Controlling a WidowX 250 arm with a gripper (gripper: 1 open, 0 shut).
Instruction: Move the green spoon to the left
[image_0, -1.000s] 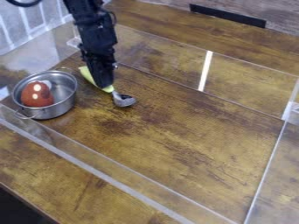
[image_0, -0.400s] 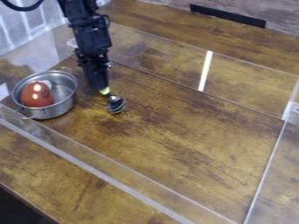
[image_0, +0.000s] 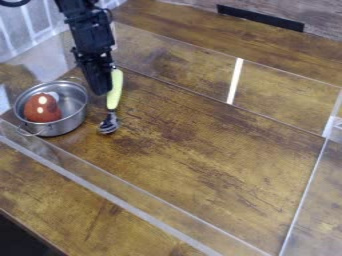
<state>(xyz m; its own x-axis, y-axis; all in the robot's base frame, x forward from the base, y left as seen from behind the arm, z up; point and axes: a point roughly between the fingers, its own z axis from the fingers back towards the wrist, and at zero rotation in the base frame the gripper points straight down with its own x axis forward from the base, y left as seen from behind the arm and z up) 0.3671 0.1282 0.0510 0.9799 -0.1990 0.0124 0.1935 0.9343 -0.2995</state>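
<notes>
The green spoon (image_0: 115, 90) has a yellow-green handle, and its silver bowl end (image_0: 110, 124) points down at the wooden table (image_0: 201, 130). My gripper (image_0: 100, 90) comes down from the upper left and is shut on the handle's upper part. The spoon hangs steeply from the fingers, just right of the steel bowl (image_0: 70, 95). Whether the spoon's tip touches the wood cannot be told.
The steel bowl holds a reddish-and-white item (image_0: 46, 107) and stands at the left, close to the spoon. Clear plastic walls (image_0: 120, 205) fence the work area. A black bar (image_0: 261, 15) lies at the back edge. Bare wood stretches to the right.
The gripper has moved left with the spoon, closer to the steel bowl. The spoon has swung from slanting to the right into hanging nearly straight down.
</notes>
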